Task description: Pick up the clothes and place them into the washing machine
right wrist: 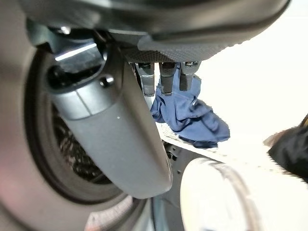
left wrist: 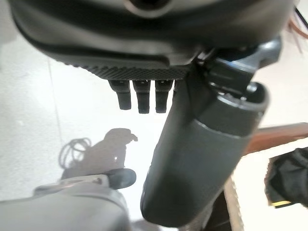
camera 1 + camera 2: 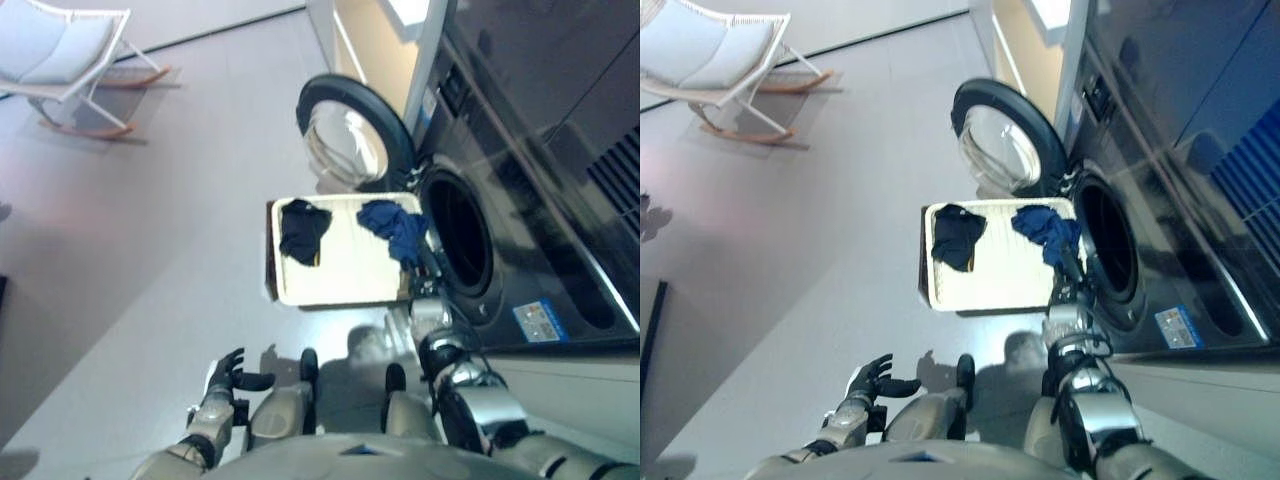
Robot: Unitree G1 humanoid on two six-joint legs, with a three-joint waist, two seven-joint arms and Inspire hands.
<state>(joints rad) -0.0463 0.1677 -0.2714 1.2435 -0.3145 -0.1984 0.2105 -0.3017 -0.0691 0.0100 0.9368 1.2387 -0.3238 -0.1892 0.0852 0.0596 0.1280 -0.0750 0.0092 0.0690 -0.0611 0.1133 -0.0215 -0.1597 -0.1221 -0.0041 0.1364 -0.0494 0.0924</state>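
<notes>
A shallow pale basket (image 3: 350, 272) sits beside the washing machine's open drum (image 3: 462, 240). A black garment (image 3: 303, 230) lies in its far left corner. A blue garment (image 3: 395, 230) lies at its far right edge, next to the drum. My right hand (image 3: 1068, 272) reaches along the basket's right edge. In the right wrist view its straight fingers (image 1: 163, 77) point at the blue garment (image 1: 190, 118) and hold nothing. My left hand (image 3: 228, 378) hangs open and empty over the floor at lower left. The black garment also shows in the left wrist view (image 2: 288, 180).
The round machine door (image 3: 350, 135) stands open beyond the basket. The basket rests on a dark brown box (image 3: 270, 268). A pale rocking chair (image 3: 70, 60) stands far off at upper left. Light floor (image 3: 150, 250) lies left of the basket.
</notes>
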